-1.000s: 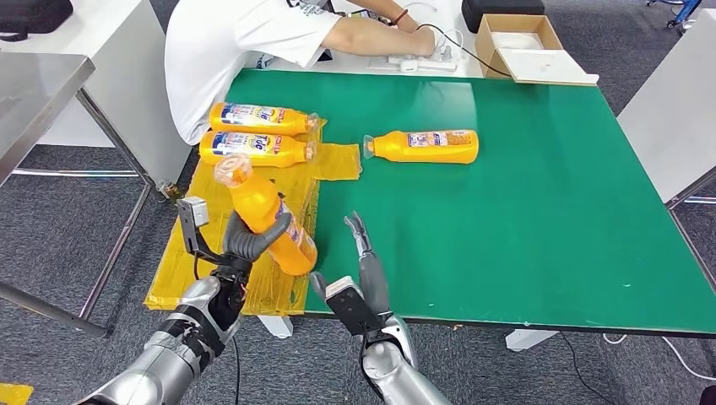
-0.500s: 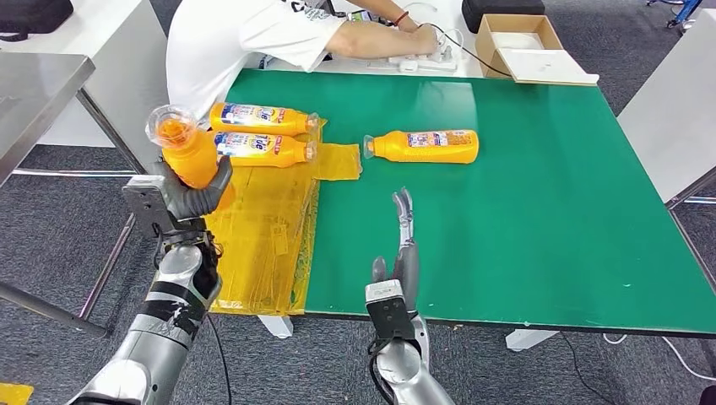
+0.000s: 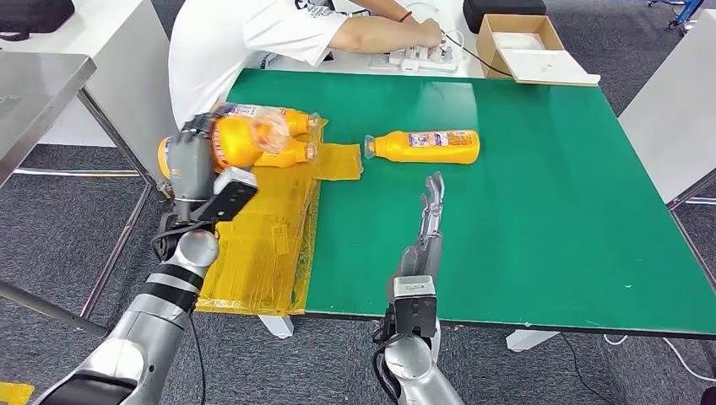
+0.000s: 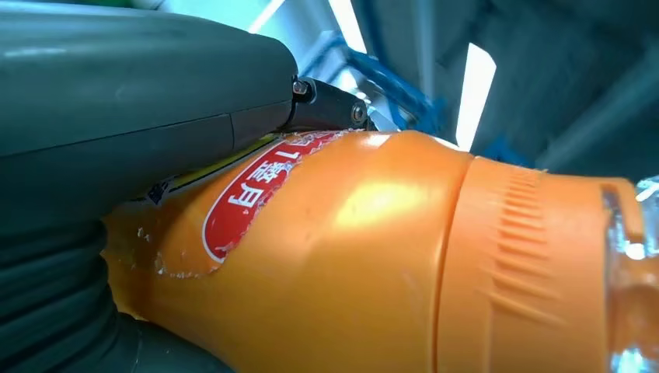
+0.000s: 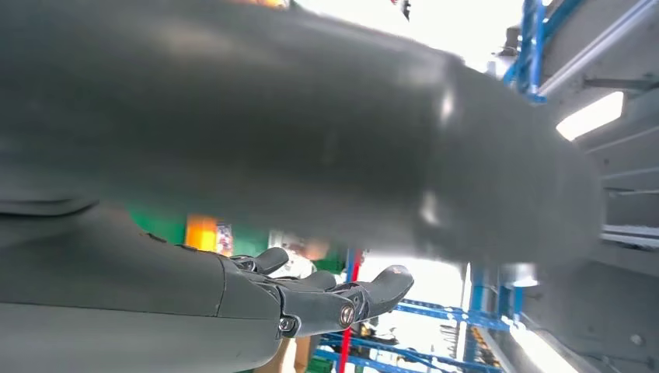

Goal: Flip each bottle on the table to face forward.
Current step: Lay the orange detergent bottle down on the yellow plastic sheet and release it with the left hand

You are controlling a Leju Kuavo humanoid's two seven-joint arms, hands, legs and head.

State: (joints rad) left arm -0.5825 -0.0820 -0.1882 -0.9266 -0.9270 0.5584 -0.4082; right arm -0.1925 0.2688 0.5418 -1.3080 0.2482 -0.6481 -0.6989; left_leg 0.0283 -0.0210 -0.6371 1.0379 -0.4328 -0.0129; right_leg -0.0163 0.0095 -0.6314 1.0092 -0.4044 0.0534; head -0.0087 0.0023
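**Left hand gripping bottle, right hand empty**

Left hand [image 3: 190,160] grips an orange plastic bottle [image 3: 245,139], raised sideways over the table's [image 3: 540,228] left edge; clear cap end [image 4: 633,295] and red oval label [image 4: 249,194] visible in left wrist view. Two more bottles [image 3: 291,126] lie behind it on crinkled yellow plastic sheet [image 3: 270,245], partly hidden. Fourth bottle [image 3: 426,146] lies alone on the green tabletop, label up. Right hand [image 3: 429,224] empty, fingers extended, held above the green. Open cardboard box [image 3: 515,42] at the far edge holds something white.
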